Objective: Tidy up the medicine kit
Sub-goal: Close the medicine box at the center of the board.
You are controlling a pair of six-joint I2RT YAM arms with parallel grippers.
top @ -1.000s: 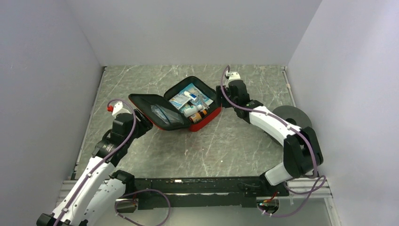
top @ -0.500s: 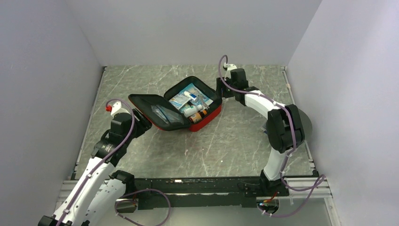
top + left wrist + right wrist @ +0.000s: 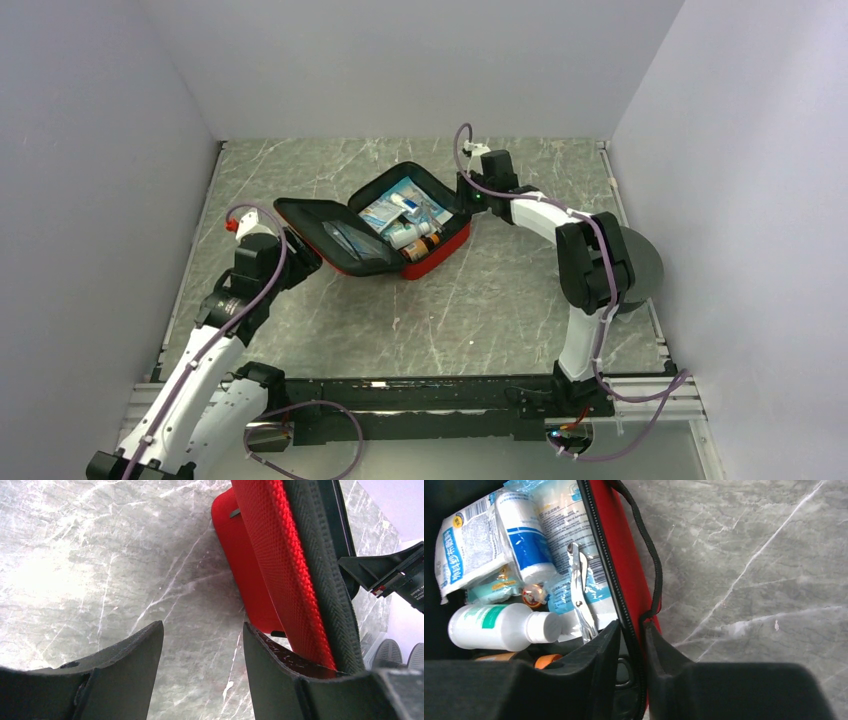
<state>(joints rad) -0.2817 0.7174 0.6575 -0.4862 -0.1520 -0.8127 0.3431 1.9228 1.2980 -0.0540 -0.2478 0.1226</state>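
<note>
While I watch the feed, the grey table spreads flat and marble-veined under everything. Toward its back middle the medicine kit lies unzipped: a red woven soft case with rounded corners and black lining, its lid swung open to the left. My right gripper is pinched narrow on the kit's rim, one finger inside and one outside, with zip tape and red wall between them. My left gripper stands spread at the lid's outer edge. Bare table shows in the gap, and red fabric lies against one finger only. Inside are crinkly blue-and-white packets, a smooth white bottle on its side, and a slim shiny metal tool. A black cord loops down the red wall.
</note>
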